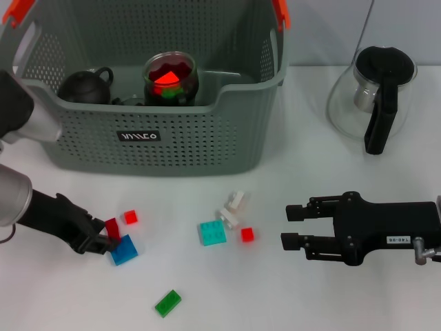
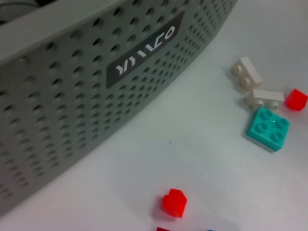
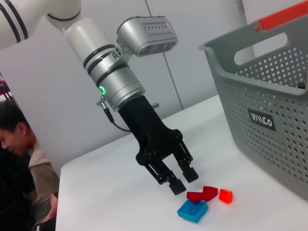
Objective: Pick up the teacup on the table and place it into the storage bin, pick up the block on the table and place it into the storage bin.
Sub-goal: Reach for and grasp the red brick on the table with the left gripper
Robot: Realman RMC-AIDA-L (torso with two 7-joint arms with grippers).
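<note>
The dark red block (image 1: 111, 227), at eight o'clock on the desk (image 1: 310, 289), sits just beyond the left tool's (image 1: 103, 240) part-open fingers, ungripped; closing in comes next, while the right tool (image 1: 295, 226) idles open.

storage bin (image 1: 207, 148): grey-green, perforated, orange clips
blocks: blue (image 1: 125, 250), teal (image 1: 212, 233), green (image 1: 167, 303)
counter (image 1: 275, 296): white

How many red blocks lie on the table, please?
3: a dark red block by the left pincer, a small red block beside it, another right of the teal block. More may be hidden.
</note>
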